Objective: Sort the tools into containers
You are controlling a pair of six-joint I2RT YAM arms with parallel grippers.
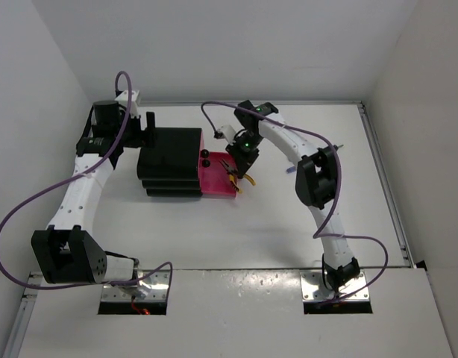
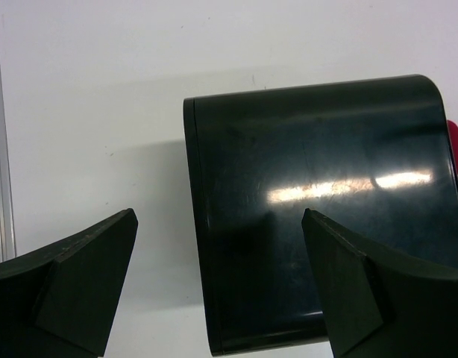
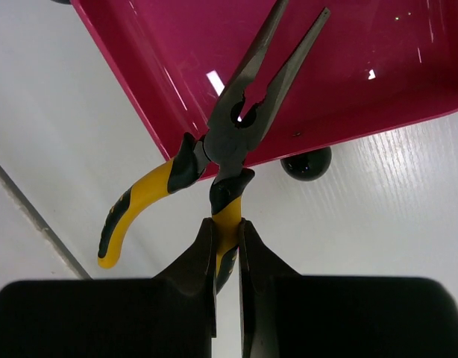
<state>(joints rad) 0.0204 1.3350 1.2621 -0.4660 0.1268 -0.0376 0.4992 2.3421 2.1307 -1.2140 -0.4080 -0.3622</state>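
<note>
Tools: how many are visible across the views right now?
2. The pliers, one handle clamped in the jaws of the right gripper, nose over the open pink drawer. Another tool, likely a screwdriver, lies on the table, partly hidden by the right arm; more may be hidden inside the cabinet.

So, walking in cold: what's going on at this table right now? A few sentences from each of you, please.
The right gripper is shut on one yellow handle of the pliers, holding them nose-first over the open pink drawer; they are not yet released. The left gripper is open and empty, poised at the back of the black cabinet, on the side away from the drawer. Another tool, likely a screwdriver, lies on the table, partly hidden by the right arm.
</note>
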